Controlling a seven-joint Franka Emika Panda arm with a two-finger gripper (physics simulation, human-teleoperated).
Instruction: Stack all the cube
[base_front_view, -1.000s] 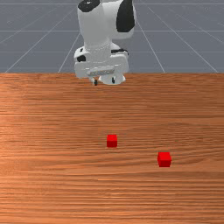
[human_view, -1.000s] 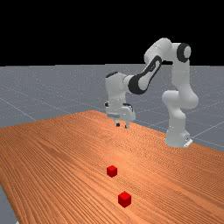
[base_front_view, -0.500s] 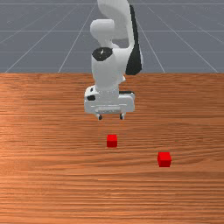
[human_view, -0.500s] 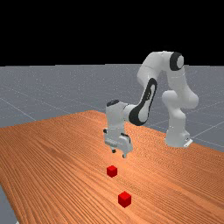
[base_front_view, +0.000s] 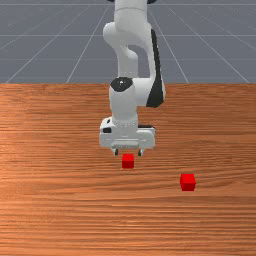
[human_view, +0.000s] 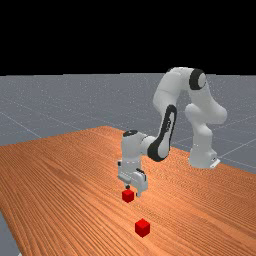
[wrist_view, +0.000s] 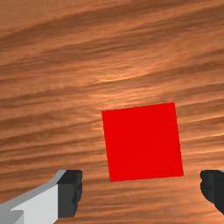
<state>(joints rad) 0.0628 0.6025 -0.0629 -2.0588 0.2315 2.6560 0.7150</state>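
White, rounded arm (human_view: 166, 92), black panels (base_front_view: 157, 95), 2 dark-tipped fingers (base_front_view: 140, 153).

Front view: arm (base_front_view: 131, 16) cut off at 12 o'clock, table (base_front_view: 60, 215) at 3, 6 and 9. Wrist view: both fingers (wrist_view: 68, 197) cut off.

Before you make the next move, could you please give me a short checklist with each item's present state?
1. Gripper open, nothing held: ok.
2. Nearer cube resting on the table: ok.
3. Finger gap looks wide enough for that cube: ok.
4. Fingers down around its sides: not ok; they stand short of it.
5. Other cube standing apart, also on the table: ok.
6. Exact height of fingertips above the table: cannot tell.
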